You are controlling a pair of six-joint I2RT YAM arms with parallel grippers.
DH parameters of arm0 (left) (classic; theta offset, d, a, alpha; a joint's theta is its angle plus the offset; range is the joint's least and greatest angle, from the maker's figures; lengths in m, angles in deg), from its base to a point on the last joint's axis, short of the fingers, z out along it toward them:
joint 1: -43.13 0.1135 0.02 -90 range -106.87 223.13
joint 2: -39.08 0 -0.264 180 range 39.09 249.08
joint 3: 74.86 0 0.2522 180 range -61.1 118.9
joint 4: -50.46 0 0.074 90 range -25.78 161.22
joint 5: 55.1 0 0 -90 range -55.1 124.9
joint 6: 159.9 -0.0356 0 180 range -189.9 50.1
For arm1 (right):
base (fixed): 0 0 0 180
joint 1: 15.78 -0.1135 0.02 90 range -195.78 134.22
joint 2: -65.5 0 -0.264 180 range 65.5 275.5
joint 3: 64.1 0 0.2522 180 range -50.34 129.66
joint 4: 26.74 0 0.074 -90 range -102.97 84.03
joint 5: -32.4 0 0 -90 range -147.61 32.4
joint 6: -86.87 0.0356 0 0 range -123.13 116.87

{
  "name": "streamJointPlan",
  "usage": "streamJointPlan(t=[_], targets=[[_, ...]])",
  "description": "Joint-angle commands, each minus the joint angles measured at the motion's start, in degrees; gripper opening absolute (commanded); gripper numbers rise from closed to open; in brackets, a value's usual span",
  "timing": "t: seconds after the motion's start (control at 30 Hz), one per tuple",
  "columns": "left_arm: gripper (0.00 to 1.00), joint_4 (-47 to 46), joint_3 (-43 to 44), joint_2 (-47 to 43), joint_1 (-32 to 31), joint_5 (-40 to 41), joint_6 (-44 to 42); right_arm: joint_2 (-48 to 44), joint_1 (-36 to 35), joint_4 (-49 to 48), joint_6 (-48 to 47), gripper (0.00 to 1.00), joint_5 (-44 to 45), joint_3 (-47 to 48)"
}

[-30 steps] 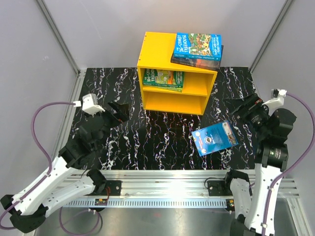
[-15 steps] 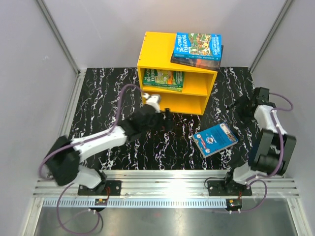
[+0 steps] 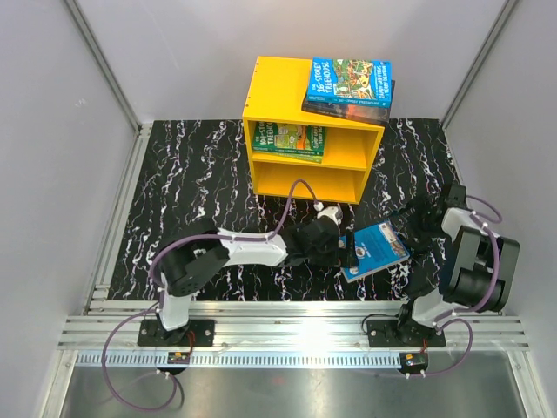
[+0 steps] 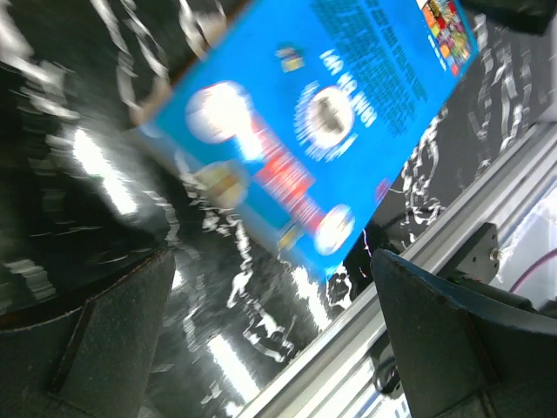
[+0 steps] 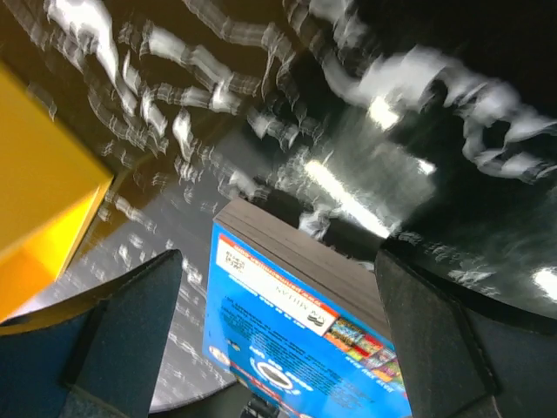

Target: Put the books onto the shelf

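The yellow shelf [image 3: 280, 87] stands at the back of the table. A blue book [image 3: 350, 85] lies on a dark book [image 3: 346, 110] on its top, and green books [image 3: 289, 139] lie in its upper compartment. Another blue book [image 3: 376, 250] lies flat on the black marbled table [image 3: 191, 174]. My left gripper [image 3: 345, 246] is open at this book's left edge, whose corner [image 4: 326, 261] shows just ahead of the fingers. My right gripper [image 3: 417, 228] is open at the book's right side. The book's page edge [image 5: 305, 257] sits between the right fingers [image 5: 122, 331].
A corner of the shelf [image 5: 39, 192] shows left of the right gripper. An aluminium rail [image 3: 287, 318] runs along the table's near edge and also shows close under the left gripper [image 4: 271, 261]. Grey walls enclose the table.
My left arm has swung from the far left across the table to the lying blue book. My right arm has come down and in toward the book's right side. Both grippers stayed open.
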Motion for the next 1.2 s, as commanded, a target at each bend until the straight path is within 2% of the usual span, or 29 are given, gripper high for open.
streamJointPlan(t=[0.0,0.2,0.4,0.43,0.53,0.6,0.7,0.87,1.03,1.17], targets=[[0.99,-1.8,3.7,3.4,-1.1,-1.9,4.8,-3.5,-1.6,-4.2,0.5,1.00,-6.8,-7.0],[0.99,-1.0,6.7,9.6,-1.7,-0.3,6.9,-8.9,-3.9,-4.4,-0.1,1.00,-6.5,-10.9],[0.99,-4.8,0.8,4.8,-1.6,5.7,9.8,-10.9,-7.4,-5.7,1.0,0.98,-8.2,-15.6],[0.94,-5.4,0.1,3.7,-1.6,6.6,9.9,-11.6,-8.4,-7.2,1.8,0.97,-8.2,-16.6],[0.68,-6.8,-1.6,-0.6,-1.6,9.6,9.7,-12.9,-13.8,-9.5,4.7,0.96,-8.1,-19.8],[0.65,-6.9,-2.0,-3.3,-1.6,11.4,9.4,-14.1,-17.3,-10.0,7.2,0.94,-7.6,-21.3],[0.64,-7.2,-2.0,-5.5,-1.6,12.3,8.7,-16.6,-19.3,-9.7,8.7,0.93,-7.3,-22.4],[0.60,-9.5,-5.0,-8.8,-1.6,13.8,9.8,-21.5,-19.8,-6.2,8.4,0.90,-7.5,-22.8],[0.47,-10.5,-7.2,-12.6,-1.6,16.4,9.0,-28.3,-21.5,-4.1,10.3,0.81,-9.7,-25.2],[0.37,-10.5,-6.3,-14.5,-1.6,17.3,7.0,-33.8,-23.3,-1.4,12.1,0.78,-10.0,-26.3]])
